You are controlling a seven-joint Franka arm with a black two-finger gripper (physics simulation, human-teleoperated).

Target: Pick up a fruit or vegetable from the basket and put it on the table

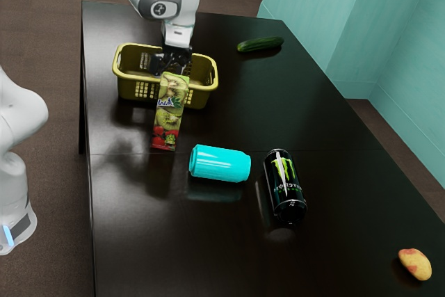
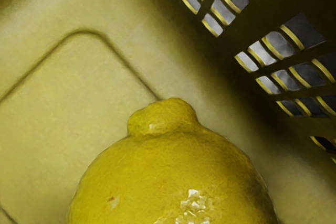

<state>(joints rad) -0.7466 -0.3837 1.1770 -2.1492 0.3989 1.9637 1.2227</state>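
My gripper (image 1: 171, 59) points down inside the yellow basket (image 1: 131, 90), its lower end hidden behind the basket's near side and the juice carton. In the wrist view a yellow lemon (image 2: 173, 177) with a knobbed end lies large at the lower edge, directly under my hand. Behind it show the basket's floor (image 2: 58, 77) and its slotted wall. Whether the lemon is held cannot be told.
A juice carton (image 1: 170, 113) stands against the basket's near side. Nearer are a cyan can (image 1: 220, 163) and a black Monster can (image 1: 284, 186). A cucumber (image 1: 260, 44) lies beyond; a peach-coloured fruit (image 1: 415, 263) lies at the exterior view's lower right on the dark table (image 1: 160, 241).
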